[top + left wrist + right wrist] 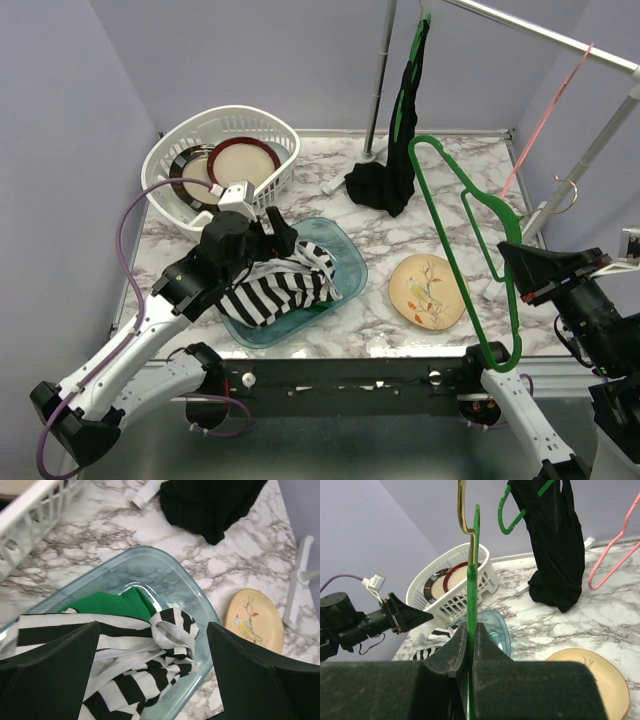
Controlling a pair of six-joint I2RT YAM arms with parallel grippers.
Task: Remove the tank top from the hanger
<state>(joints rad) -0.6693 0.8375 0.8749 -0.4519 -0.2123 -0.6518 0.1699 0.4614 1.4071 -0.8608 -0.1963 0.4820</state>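
We see soft striped cloth in the tank top [275, 292], glossy translucent plastic in the tray [352, 262], smooth plastic in the hanger [472, 605], and a polished marbled table [310, 190].

**Stripes, Green and Marble**

The tank top [275, 290] was striped black and white. It lay over a plain green cloth [115, 602] in a clear teal tub [350, 262]. The hanger [452, 260] was bright green and a second hanger [544, 125] was pink. The hanging garment [395, 150] was plain black. The basket [170, 150] was white, and the dish [243, 160] in it was cream with a dark red rim. The plate [428, 290] was pale yellow with a painted bird on a twig. The table [330, 170] was white marble veined grey, and the walls [60, 120] were lilac.
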